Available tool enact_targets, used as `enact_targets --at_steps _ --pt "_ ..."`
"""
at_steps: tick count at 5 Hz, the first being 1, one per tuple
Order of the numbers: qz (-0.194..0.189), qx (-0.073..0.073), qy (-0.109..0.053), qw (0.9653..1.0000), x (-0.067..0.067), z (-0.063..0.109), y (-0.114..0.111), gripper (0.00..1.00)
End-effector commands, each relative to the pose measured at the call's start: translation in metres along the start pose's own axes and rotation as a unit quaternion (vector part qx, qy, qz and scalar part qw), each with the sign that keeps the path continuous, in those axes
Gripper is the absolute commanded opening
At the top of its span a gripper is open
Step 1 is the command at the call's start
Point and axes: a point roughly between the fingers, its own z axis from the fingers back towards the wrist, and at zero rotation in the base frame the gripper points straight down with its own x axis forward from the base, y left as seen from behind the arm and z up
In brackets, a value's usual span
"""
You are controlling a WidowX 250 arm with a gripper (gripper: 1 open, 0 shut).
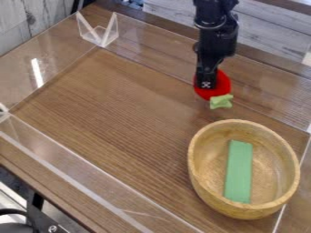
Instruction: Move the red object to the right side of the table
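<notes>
A round wooden bowl [245,169] sits at the near right of the table [109,109] — inside it lies one flat green block [239,170], lengthwise, nothing else with it. Low clear acrylic walls [55,150] edge the table. The gripper [212,84] hangs from above just beyond the bowl, jaws pinching the red object [214,86] — its green stem points down, clear of the wood, right of centre and far of the bowl's rim.

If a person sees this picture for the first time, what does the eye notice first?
First, the black claw at upper right, shut on the red object just above the table. Next, the wooden bowl at lower right, with a flat green block inside.
</notes>
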Motion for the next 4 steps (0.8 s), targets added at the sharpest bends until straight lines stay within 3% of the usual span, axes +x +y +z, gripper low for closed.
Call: enact_targets --at_steps 1,2,3,4 --pt "0.014 0.049 -0.022 0.9984 0.029 0.027 0.005 0.0" --pt "-0.015 0.043 -0.032 0.9984 0.047 0.02 -0.006 0.0" --pt "-0.019 0.035 -0.047 0.9981 0.051 0.02 -0.011 1.0" --pt "0.041 0.039 -0.045 0.9974 0.043 0.013 -0.011 1.0"
